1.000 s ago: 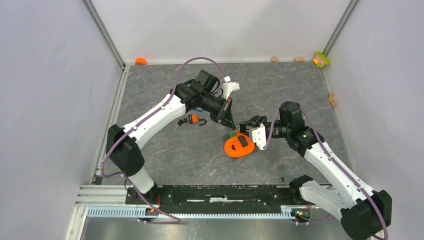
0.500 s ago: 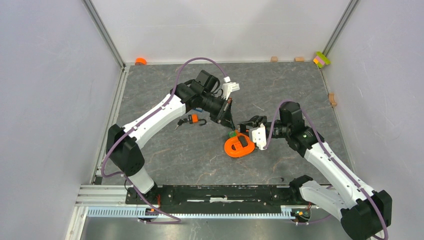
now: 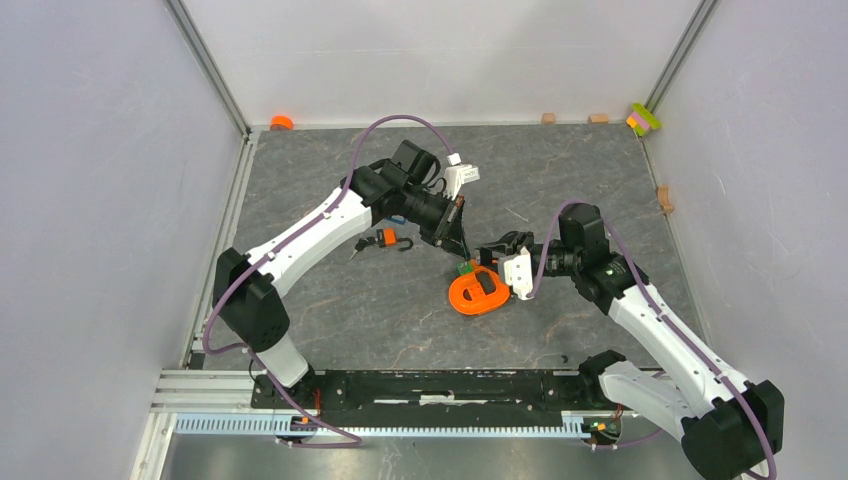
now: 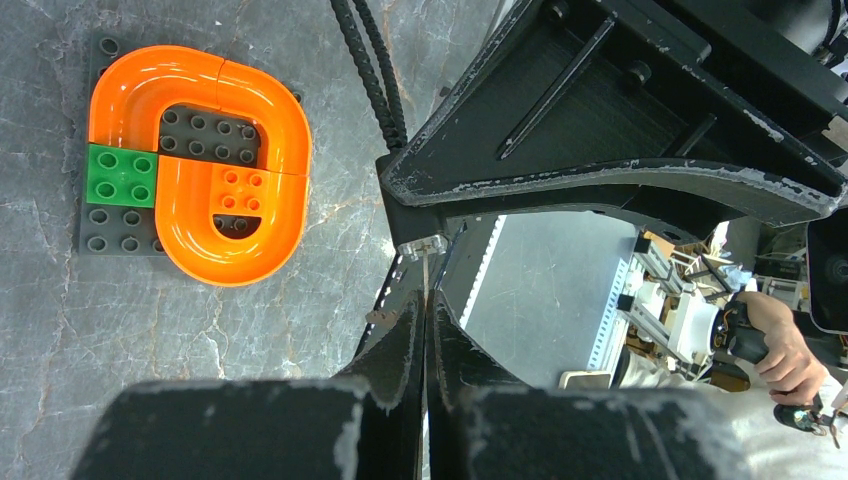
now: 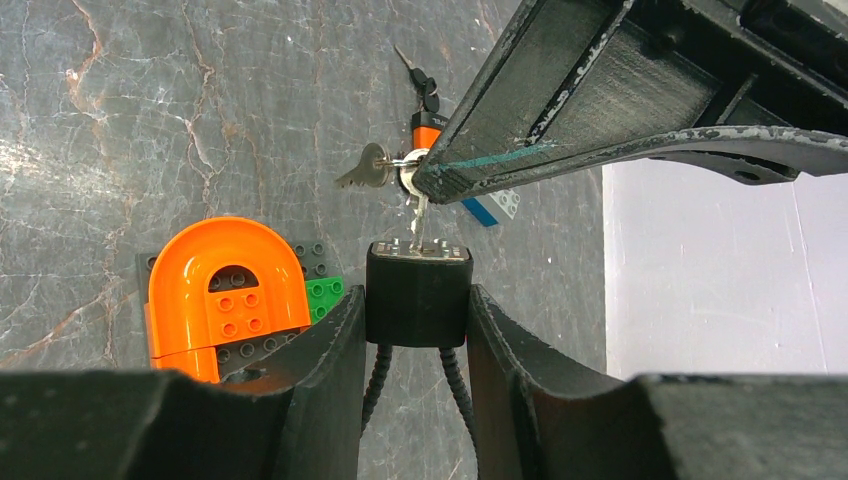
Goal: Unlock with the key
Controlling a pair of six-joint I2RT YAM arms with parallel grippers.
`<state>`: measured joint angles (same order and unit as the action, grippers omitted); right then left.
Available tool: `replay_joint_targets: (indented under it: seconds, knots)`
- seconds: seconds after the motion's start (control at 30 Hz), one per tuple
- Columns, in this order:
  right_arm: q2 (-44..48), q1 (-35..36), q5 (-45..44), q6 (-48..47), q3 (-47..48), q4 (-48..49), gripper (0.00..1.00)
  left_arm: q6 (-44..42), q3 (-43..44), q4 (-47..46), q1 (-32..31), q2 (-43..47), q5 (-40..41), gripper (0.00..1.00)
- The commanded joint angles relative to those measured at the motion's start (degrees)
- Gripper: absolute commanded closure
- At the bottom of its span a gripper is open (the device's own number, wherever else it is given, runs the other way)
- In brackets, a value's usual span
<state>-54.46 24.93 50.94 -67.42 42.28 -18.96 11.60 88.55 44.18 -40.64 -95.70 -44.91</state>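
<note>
My right gripper [image 5: 417,294] is shut on the small black lock [image 5: 417,280], its thin black cable hanging between the fingers. My left gripper [image 4: 425,300] is shut on the key. Only the key's thin silvery blade [image 5: 417,214] shows, standing in the top of the lock; its head is hidden between the fingers. A spare silver key [image 5: 362,170] hangs from its ring. In the top view the left gripper [image 3: 461,250] and right gripper [image 3: 484,250] meet tip to tip above the table's middle.
An orange ring-shaped piece [image 3: 478,293] on a dark studded plate with a green brick [image 4: 120,173] lies just below the grippers. A small orange padlock [image 3: 385,238] with a black-headed key [image 5: 415,75] lies to the left. Small blocks [image 3: 643,119] sit at the far corners.
</note>
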Motion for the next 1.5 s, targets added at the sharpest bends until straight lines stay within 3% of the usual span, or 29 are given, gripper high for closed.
replay_joint_targets:
  seconds: [0.0, 1.47]
  knots:
    - [0.5, 0.3, 1.2, -3.6, 0.3, 1.0, 1.0, 0.6, 2.6, -0.3, -0.3, 0.4, 0.1, 0.98]
    - [0.4, 0.3, 1.2, -3.7, 0.3, 0.6, 1.0, -0.1, 3.1, 0.5, -0.3, -0.7, -0.9, 0.98]
